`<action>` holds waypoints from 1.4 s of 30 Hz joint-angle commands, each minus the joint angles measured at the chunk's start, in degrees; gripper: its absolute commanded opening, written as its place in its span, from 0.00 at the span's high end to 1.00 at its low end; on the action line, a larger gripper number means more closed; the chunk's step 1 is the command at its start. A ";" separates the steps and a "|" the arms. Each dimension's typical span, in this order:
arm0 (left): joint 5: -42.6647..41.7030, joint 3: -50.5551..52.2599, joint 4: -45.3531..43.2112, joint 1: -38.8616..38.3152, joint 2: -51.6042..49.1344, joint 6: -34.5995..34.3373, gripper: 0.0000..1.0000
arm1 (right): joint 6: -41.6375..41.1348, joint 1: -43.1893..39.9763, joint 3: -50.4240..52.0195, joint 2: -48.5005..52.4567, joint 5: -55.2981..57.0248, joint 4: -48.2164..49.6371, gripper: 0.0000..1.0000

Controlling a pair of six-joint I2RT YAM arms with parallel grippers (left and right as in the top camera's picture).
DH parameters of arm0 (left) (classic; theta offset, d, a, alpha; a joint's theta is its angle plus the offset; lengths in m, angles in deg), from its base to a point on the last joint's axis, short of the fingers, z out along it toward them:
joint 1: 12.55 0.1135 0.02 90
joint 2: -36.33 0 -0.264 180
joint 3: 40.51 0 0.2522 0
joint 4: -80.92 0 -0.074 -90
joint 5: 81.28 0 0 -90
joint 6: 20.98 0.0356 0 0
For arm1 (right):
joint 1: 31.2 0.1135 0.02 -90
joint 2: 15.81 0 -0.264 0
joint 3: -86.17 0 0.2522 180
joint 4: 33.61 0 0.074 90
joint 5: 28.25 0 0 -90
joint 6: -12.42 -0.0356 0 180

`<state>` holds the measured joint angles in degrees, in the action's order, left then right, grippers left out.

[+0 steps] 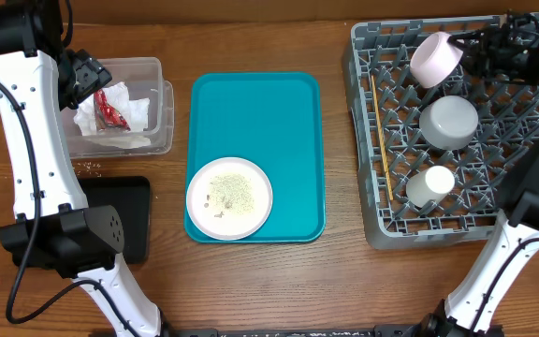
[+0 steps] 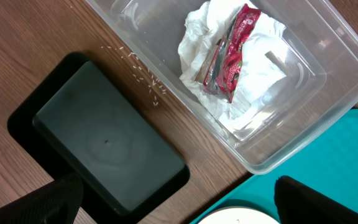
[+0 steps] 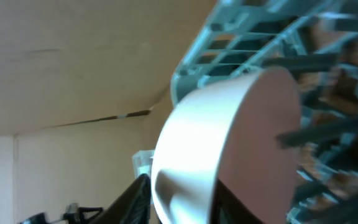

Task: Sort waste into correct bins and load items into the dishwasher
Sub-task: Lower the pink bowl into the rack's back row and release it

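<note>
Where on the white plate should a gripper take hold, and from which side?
Pinch the plate by its rim, from above, at the edge nearest the teal tray corner. It lies flat with rice in the middle, and there it seems to ride over the tray's raised rim, leaving a finger gap.

Crumpled napkins (image 1: 131, 114) and a red wrapper (image 1: 110, 108) lie in the clear tub (image 1: 148, 64); rice grains (image 1: 89, 168) lie scattered between it and the black tray (image 1: 135, 217). The white plate (image 1: 196, 213) lies flat (crumbs (image 1: 232, 192) on it). The grey rack (image 1: 368, 227) holds a tilted pink dish (image 1: 435, 58), a bowl (image 1: 448, 122), a cup (image 1: 430, 185), and chopsticks (image 1: 377, 126) at its left edge.
</note>
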<state>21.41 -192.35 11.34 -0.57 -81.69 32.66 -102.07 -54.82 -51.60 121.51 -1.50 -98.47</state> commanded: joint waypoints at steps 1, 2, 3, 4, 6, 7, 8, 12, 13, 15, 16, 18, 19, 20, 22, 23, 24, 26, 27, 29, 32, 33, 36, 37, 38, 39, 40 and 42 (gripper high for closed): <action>0.81 0.09 0.11 -0.39 0.52 -0.94 0.00 | 0.50 -0.63 -0.24 -3.89 7.23 -1.81 0.58; 0.81 0.09 0.11 -0.39 0.52 -0.94 0.00 | 0.74 -0.70 -0.24 -4.87 9.11 -2.64 0.53; 0.81 0.09 0.11 -0.39 0.55 -0.94 0.00 | 0.92 -0.79 -0.26 -5.95 10.75 -3.52 0.49; 0.81 0.09 0.11 -0.39 0.52 -0.94 0.00 | 0.94 -0.79 -0.26 -6.84 12.13 -4.17 0.46; 0.81 0.09 0.11 -0.39 0.52 -0.94 0.00 | 0.98 -0.83 -0.26 -8.81 14.58 -5.40 0.42; 0.81 0.09 0.11 -0.39 0.52 -0.94 0.00 | 1.42 -0.83 -0.26 -10.03 15.32 -5.95 0.41; 0.79 0.09 0.11 -0.39 0.52 -0.94 0.00 | 1.99 -0.83 -0.26 -11.06 15.74 -6.29 0.39; 0.81 0.09 0.11 -0.39 0.52 -0.94 0.00 | 2.29 -0.48 -0.24 -15.17 17.44 -7.91 0.35; 0.79 0.09 0.11 -0.39 0.55 -0.94 0.00 | 2.69 -0.26 -0.24 -15.89 17.42 -8.39 0.35; 0.81 0.09 0.11 -0.39 0.52 -0.94 0.00 | 4.04 0.81 -0.24 -16.79 17.42 -9.40 0.35; 0.81 0.09 0.11 -0.39 0.55 -0.94 0.00 | 4.92 1.51 -0.24 -16.87 17.42 -9.92 0.39; 0.81 0.09 0.11 -0.39 0.52 -0.94 0.00 | 5.88 3.37 -0.20 -16.83 19.43 -11.30 0.54; 0.81 0.09 0.11 -0.39 0.55 -0.94 0.00 | 5.86 4.39 -0.11 -16.76 22.01 -12.02 0.66; 0.81 0.09 0.11 -0.39 0.52 -0.94 0.00 | 5.86 5.66 -0.09 -16.76 25.81 -12.76 0.75; 0.81 0.09 0.11 -0.39 0.52 -0.94 0.00 | 5.84 8.26 -0.09 -16.76 34.03 -13.77 0.86; 0.81 0.09 0.11 -0.39 0.55 -0.94 0.00 | 5.84 9.51 -0.09 -16.76 37.70 -14.01 0.89; 0.81 0.09 0.11 -0.39 0.52 -0.94 0.00 | 5.81 10.93 -0.09 -16.76 41.55 -14.23 0.93; 0.81 0.09 0.11 -0.39 0.52 -0.94 0.00 | 4.68 13.49 0.09 -16.76 49.00 -14.49 0.96; 0.81 0.09 0.11 -0.39 0.52 -0.94 0.00 | 3.61 14.60 0.28 -16.76 52.30 -14.40 0.96; 0.81 0.09 0.11 -0.39 0.52 -0.94 0.00 | 2.12 16.57 0.55 -16.59 57.83 -13.97 0.96; 0.81 0.09 0.11 -0.39 0.52 -0.94 0.00 | 1.64 18.05 0.79 -15.93 61.94 -13.40 0.96; 0.81 0.09 0.11 -0.39 0.55 -0.94 0.00 | 1.36 18.16 0.81 -15.67 62.58 -13.35 0.96; 0.81 0.09 0.11 -0.39 0.52 -0.94 0.00 | -0.07 18.05 0.96 -14.21 63.82 -13.42 0.96; 0.81 0.09 0.11 -0.39 0.55 -0.94 0.00 | -0.07 17.86 0.96 -13.73 63.80 -13.38 0.96; 0.81 0.09 0.11 -0.39 0.52 -0.94 0.00 | -0.02 17.66 0.96 -12.92 63.82 -13.33 0.96; 0.81 0.09 0.11 -0.39 0.55 -0.94 0.00 | -0.02 17.46 0.96 -12.44 63.80 -13.33 0.96; 0.81 0.09 0.11 -0.39 0.55 -0.94 0.00 | 0.00 17.35 0.96 -11.72 63.84 -13.27 0.96; 0.81 0.09 0.11 -0.39 0.55 -0.94 0.00 | 0.02 17.07 0.96 -10.58 63.82 -13.07 0.96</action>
<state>21.41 -192.35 11.34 -0.57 -81.69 32.66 -101.39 -37.22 -51.10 108.79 60.29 -111.82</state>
